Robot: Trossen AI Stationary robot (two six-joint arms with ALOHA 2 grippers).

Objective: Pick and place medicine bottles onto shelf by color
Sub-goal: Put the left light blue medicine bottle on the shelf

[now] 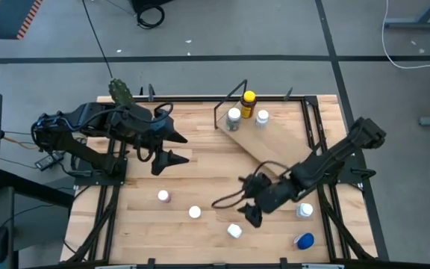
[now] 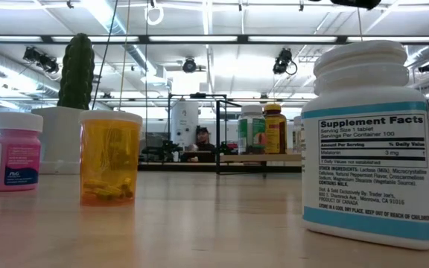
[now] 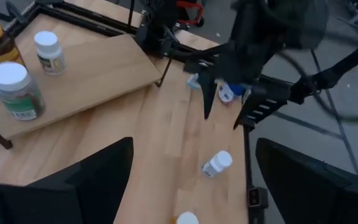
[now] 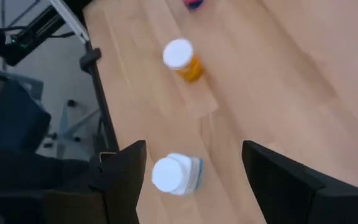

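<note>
Left hand [image 1: 169, 146]: fingers wide, empty, above the desk [image 1: 200, 175] at its left. Two white-capped bottles [image 1: 163, 196] stand loose at centre-front. Shelf [image 1: 275, 142]: angled at rear, carrying three bottles [image 1: 248, 99]. Right hand [image 1: 249, 214]: fingers wide, empty, over a white-capped bottle [image 4: 176, 175] near the front edge.

The plank worktop [image 1: 200, 179] stands on a grey concrete floor [image 1: 222, 30] crossed by dark lines, with a black cable coil [image 1: 151, 15] and a white cable [image 1: 413, 37] lying on it and an orange-striped hazard marking [image 1: 22, 19] at one corner. Across the room, long ceiling strip lights [image 2: 199, 37] glow above dark equipment racks [image 2: 192, 119], where a person [image 2: 200, 138] sits far off.
</note>
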